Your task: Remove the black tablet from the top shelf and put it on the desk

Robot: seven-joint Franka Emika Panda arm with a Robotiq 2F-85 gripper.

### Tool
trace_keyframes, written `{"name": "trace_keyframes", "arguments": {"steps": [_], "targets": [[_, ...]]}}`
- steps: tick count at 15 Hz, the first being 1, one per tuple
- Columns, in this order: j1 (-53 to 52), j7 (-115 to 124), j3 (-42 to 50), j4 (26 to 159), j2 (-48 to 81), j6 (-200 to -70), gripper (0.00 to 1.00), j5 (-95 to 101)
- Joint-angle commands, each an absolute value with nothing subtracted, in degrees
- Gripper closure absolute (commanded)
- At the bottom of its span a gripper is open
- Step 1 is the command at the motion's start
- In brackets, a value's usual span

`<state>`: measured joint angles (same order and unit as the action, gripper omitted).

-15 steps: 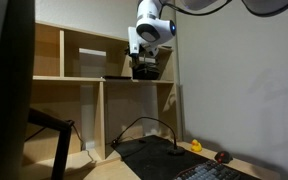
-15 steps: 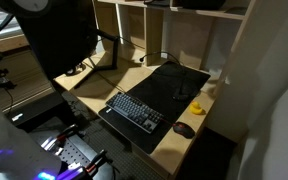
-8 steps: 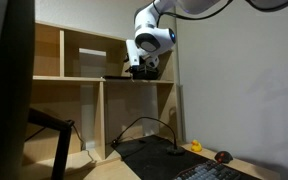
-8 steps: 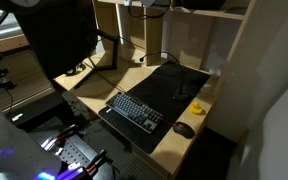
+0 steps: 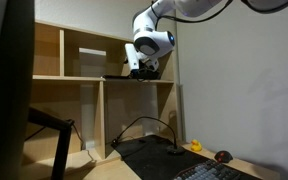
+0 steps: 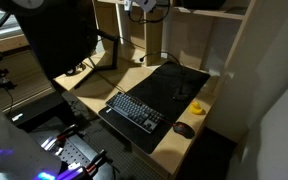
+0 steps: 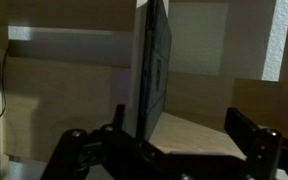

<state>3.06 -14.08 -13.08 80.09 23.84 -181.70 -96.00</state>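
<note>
The black tablet (image 5: 116, 77) lies flat as a dark sliver on the top shelf (image 5: 79, 77) of the pale wooden unit. My gripper (image 5: 141, 70) hangs tilted at its near end, at the compartment's mouth. In the wrist view the tablet (image 7: 156, 65) shows edge-on as a thin dark slab. It runs away from my open gripper (image 7: 184, 135) and sits close to one finger (image 7: 119, 122), with a wide gap to the other. Neither finger presses on it. The desk (image 6: 134, 78) spreads out below the shelves, and my gripper (image 6: 144, 8) shows only at the top edge there.
A black desk mat (image 6: 169, 85) with a keyboard (image 6: 134, 110) covers much of the desk. A yellow duck (image 6: 198, 107) and a dark mouse (image 6: 185, 130) sit beside the mat. A large dark monitor (image 6: 64, 35) stands at one end. Upright shelf dividers (image 5: 63, 52) flank the compartment.
The jaws have gone from shut to wide open. The wrist has turned only slightly and is still at an angle at the shelf's edge. The tablet stays on the shelf.
</note>
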Motion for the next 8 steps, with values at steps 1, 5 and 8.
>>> {"name": "trace_keyframes", "arguments": {"steps": [1,5,8], "targets": [[1.83,-15.13,-12.94,75.86,27.48,-184.58,0.00,-97.31],[2.49,-14.08,-13.08,77.96,26.44,-182.57,0.00,-96.03],[1.83,-12.85,-12.41,70.75,31.99,-182.91,0.00,-93.98]]}}
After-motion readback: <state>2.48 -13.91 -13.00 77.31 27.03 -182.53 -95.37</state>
